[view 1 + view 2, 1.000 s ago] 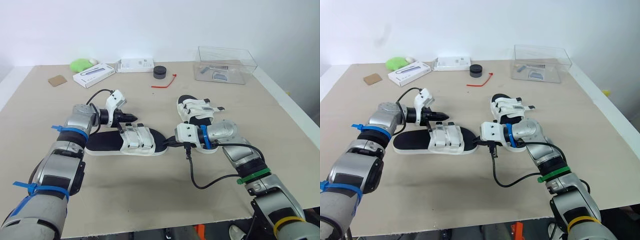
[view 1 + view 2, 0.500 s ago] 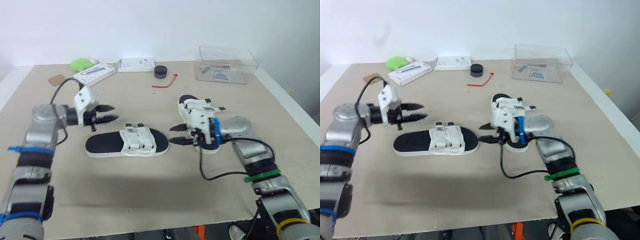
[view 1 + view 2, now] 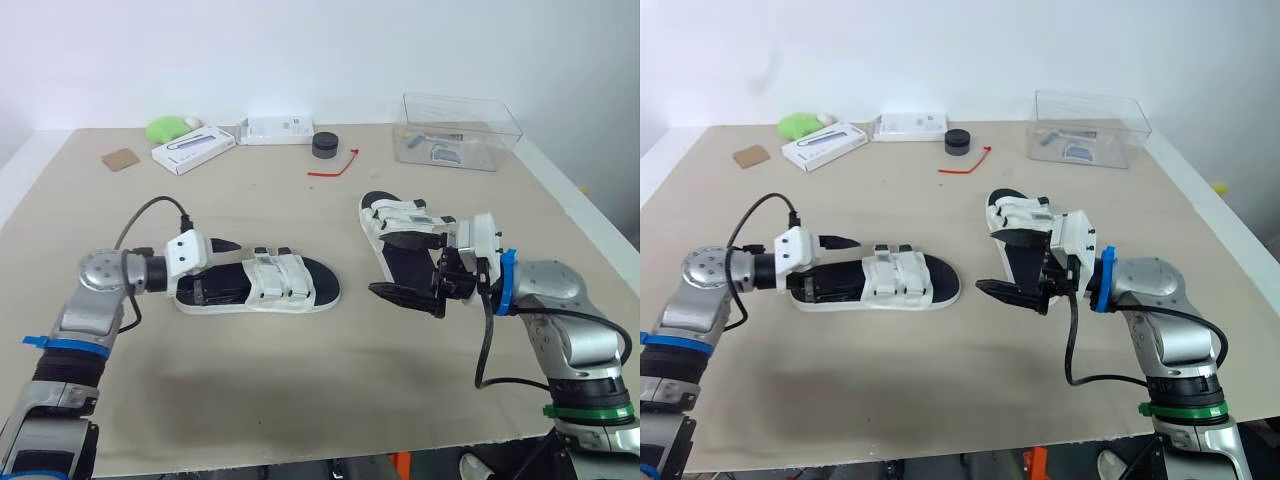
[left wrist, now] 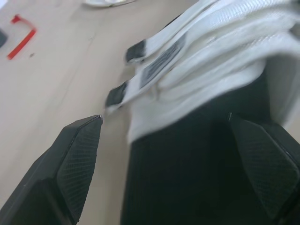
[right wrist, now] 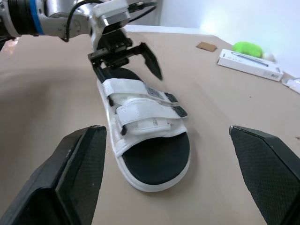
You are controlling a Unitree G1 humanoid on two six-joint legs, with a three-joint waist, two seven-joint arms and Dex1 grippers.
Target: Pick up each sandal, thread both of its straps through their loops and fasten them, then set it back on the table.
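Two black-soled sandals with white straps lie flat on the table. The left sandal (image 3: 258,287) has both straps (image 4: 211,51) lying across its footbed. My left gripper (image 3: 208,270) is open at its heel end, with the footbed between the spread fingers (image 4: 75,159). The right sandal (image 3: 398,232) lies further right, with strap tips sticking out sideways. My right gripper (image 3: 408,268) is open at that sandal's near end and holds nothing. The right wrist view looks across at the left sandal (image 5: 145,136) and the left gripper (image 5: 126,51).
At the back stand a clear plastic box (image 3: 460,130), a black round puck (image 3: 324,145), a red tie (image 3: 333,165), two white boxes (image 3: 193,150) (image 3: 278,130), a green lump (image 3: 165,128) and a brown card (image 3: 119,159). The table's near edge runs just below the arms.
Both grippers have gone from shut to open. The left one swung out to the left, then came back to the sandal's heel. The right one drew back right, away from that sandal's toe.
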